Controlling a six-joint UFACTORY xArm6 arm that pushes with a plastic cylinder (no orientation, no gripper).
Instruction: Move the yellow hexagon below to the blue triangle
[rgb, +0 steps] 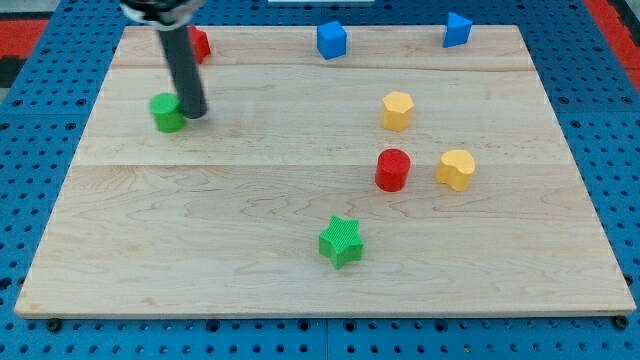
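The yellow hexagon (397, 110) sits right of the board's middle, in the upper half. The blue triangle (457, 29) lies at the view's top right, near the board's top edge, above and to the right of the hexagon. My tip (194, 114) rests at the upper left of the board, touching or just right of a green cylinder (167, 112), far left of the yellow hexagon.
A red block (199, 44) lies partly behind the rod at the top left. A blue cube (331, 39) sits at the top centre. A red cylinder (393, 169) and a yellow heart (456, 169) lie below the hexagon. A green star (341, 241) sits at lower centre.
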